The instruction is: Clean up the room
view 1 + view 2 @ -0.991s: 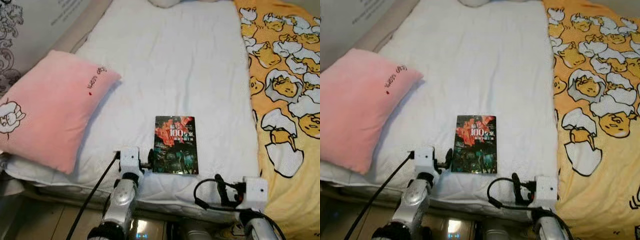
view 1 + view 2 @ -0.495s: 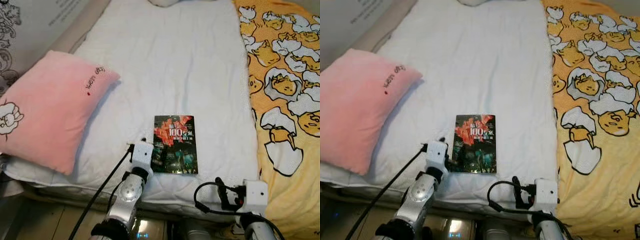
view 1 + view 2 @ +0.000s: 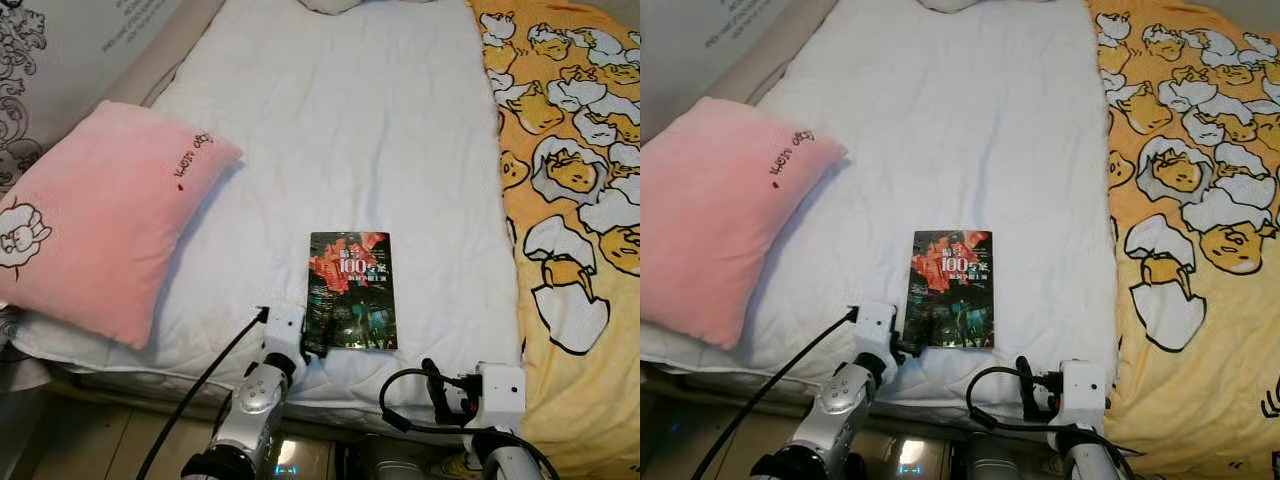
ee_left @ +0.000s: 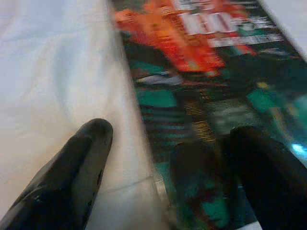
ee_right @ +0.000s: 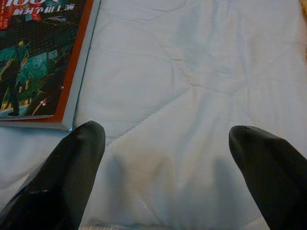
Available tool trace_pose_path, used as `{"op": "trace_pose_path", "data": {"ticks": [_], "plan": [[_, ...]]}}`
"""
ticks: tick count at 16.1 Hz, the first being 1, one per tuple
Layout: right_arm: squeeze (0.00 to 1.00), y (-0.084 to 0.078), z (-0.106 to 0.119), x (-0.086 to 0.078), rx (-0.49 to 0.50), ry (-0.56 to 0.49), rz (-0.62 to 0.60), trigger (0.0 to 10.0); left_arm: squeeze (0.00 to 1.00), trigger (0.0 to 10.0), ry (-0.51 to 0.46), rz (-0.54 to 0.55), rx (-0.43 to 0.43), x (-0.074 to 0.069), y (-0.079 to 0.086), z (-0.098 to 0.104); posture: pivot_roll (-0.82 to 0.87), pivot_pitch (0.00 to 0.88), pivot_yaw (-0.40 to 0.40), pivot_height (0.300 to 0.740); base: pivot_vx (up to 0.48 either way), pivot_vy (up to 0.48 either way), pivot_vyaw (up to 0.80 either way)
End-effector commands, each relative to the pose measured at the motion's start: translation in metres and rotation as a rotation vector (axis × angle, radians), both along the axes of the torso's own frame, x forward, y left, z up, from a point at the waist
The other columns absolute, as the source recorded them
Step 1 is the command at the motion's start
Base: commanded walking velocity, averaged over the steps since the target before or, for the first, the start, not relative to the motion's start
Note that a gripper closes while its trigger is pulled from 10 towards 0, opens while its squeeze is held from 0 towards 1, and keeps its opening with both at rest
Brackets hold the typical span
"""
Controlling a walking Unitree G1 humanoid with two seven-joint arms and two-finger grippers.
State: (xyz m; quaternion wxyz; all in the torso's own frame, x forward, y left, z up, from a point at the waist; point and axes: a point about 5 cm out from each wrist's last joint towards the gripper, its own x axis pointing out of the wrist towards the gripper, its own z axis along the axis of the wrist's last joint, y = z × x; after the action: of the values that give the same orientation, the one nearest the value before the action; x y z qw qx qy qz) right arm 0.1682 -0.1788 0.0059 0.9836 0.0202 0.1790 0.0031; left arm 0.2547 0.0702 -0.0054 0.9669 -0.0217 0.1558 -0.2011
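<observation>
left gripper (image 4: 168,158) straddling book (image 4: 201,96) edge, fingers apart

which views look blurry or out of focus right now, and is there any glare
Left wrist view: soft, the book cover smeared, the fingers blurred. Right wrist view: the white quilt fairly sharp, the fingers slightly soft. Left eye view: crisp and evenly lit, a faint sheen on the book cover.

You have open white quilt (image 3: 340,130) across the whole centre and top of the frame. At the lower centre, the book (image 3: 350,290) lies flat, and your left hand (image 4: 168,158) already straddles its near left corner. The pink pillow (image 3: 95,215) blocks the left side; the yellow patterned blanket (image 3: 575,180) covers the right.
</observation>
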Motion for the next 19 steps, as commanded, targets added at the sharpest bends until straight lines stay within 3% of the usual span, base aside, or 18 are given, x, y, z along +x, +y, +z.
{"op": "trace_pose_path", "data": {"ticks": [1,3,4,6,7,8,10,12,15,17,18,19], "plan": [[0.00,-0.006,-0.005,-0.006,-0.012,0.022,-0.018,10.0,0.00,8.2,0.061,-0.108,-0.146,-0.028,-0.067,0.001,-0.04,0.160,-0.066,0.740,0.000,0.000,0.00],[0.00,-0.005,-0.006,-0.004,-0.012,0.023,-0.021,10.0,0.00,1.2,0.191,-0.165,-0.052,-0.038,-0.067,-0.018,-0.05,0.158,-0.065,0.740,0.000,0.000,0.00],[0.00,-0.005,-0.006,-0.003,-0.012,0.023,-0.022,10.0,0.00,0.0,0.255,-0.199,-0.038,-0.043,-0.068,-0.025,-0.05,0.155,-0.065,0.740,0.000,0.000,0.00],[0.00,-0.004,-0.006,-0.003,-0.011,0.021,-0.024,10.0,0.00,0.0,0.342,-0.226,-0.063,-0.048,-0.070,-0.031,-0.05,0.153,-0.062,0.740,0.000,0.000,0.00],[0.00,-0.005,-0.006,-0.002,-0.011,0.021,-0.027,10.0,0.00,2.1,0.369,-0.237,-0.089,-0.048,-0.071,-0.031,-0.05,0.152,-0.060,0.740,0.000,0.000,0.00],[0.00,-0.006,-0.006,-0.002,-0.012,0.021,-0.032,10.0,0.00,0.0,0.374,-0.245,-0.087,-0.045,-0.070,-0.030,-0.05,0.151,-0.059,0.740,0.000,0.000,0.00],[0.00,-0.006,-0.007,-0.001,-0.011,0.020,-0.038,10.0,0.00,0.0,0.332,-0.230,-0.094,-0.033,-0.066,-0.024,-0.06,0.148,-0.056,0.740,0.000,0.000,0.00],[0.00,-0.006,-0.007,0.001,-0.011,0.019,-0.042,10.0,0.00,0.0,0.261,-0.258,-0.039,-0.024,-0.064,-0.018,-0.05,0.143,-0.054,0.740,0.000,0.000,0.00],[0.00,-0.002,-0.009,0.012,0.000,0.005,-0.045,10.0,0.00,0.0,0.188,-0.285,-0.027,-0.013,-0.056,-0.009,-0.01,0.102,-0.040,0.740,0.000,0.000,0.00],[0.00,0.002,-0.008,0.029,0.012,-0.022,-0.046,10.0,0.00,0.0,0.108,-0.253,-0.114,0.004,-0.047,0.008,0.02,0.046,-0.022,0.740,0.000,0.000,0.00],[0.00,0.002,-0.004,0.043,0.020,-0.054,-0.063,10.0,0.00,0.0,-0.021,-0.256,-0.159,0.019,-0.035,0.031,0.04,0.000,-0.002,0.740,0.000,0.000,0.00],[0.00,0.001,-0.002,0.051,0.024,-0.072,-0.074,10.0,0.00,0.0,-0.097,-0.266,-0.161,0.023,-0.027,0.045,0.05,0.000,0.009,0.740,0.000,0.000,0.00]]}}
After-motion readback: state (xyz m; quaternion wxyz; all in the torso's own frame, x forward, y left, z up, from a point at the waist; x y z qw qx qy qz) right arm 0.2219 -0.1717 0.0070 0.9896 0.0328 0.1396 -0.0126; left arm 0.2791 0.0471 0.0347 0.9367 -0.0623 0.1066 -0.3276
